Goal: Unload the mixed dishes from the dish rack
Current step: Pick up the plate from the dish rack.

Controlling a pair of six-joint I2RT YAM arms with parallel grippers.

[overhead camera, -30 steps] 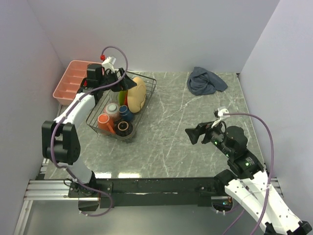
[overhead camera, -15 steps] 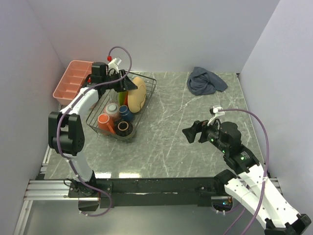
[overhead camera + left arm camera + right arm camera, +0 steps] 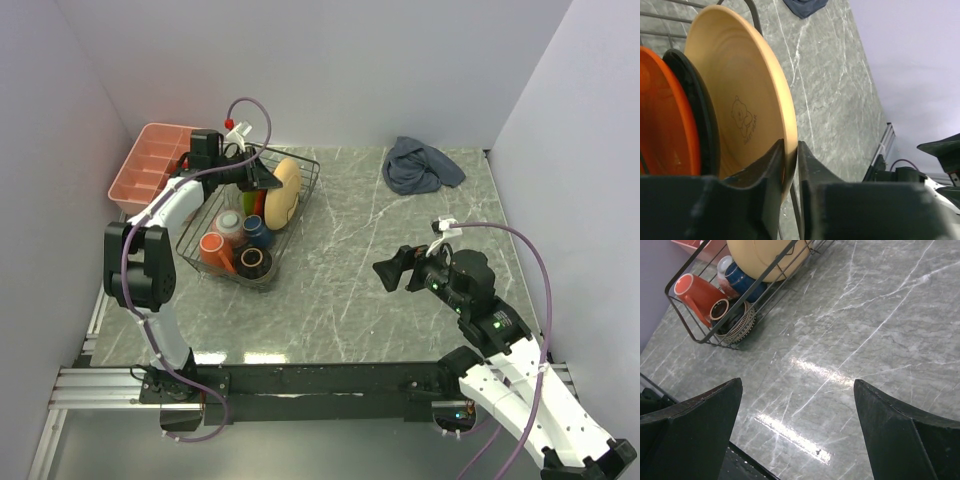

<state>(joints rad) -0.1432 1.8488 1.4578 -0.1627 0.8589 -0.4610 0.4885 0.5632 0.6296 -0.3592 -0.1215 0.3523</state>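
Note:
The black wire dish rack [image 3: 296, 222] stands at the back left. A large tan-yellow plate [image 3: 285, 190] [image 3: 740, 90] stands upright in it, and my left gripper [image 3: 268, 180] [image 3: 791, 150] is shut on its rim. An orange plate [image 3: 665, 115] stands just behind it, and a green plate [image 3: 247, 204] shows there too. The rack's near end holds an orange mug [image 3: 213, 250] [image 3: 697, 292], a dark blue cup [image 3: 257, 231] [image 3: 742, 280], a dark brown bowl [image 3: 253, 262] [image 3: 735, 322] and a pinkish bowl [image 3: 229, 224]. My right gripper [image 3: 385, 272] [image 3: 797, 385] hovers open over bare table, right of the rack.
A pink compartment tray [image 3: 150, 165] sits against the left wall beside the rack. A crumpled grey-blue cloth [image 3: 420, 165] lies at the back right. Walls close in the table on three sides.
My left gripper has slid right along the rack and shut on the tan-yellow plate's rim. The right arm shifted slightly left, its jaws still open.

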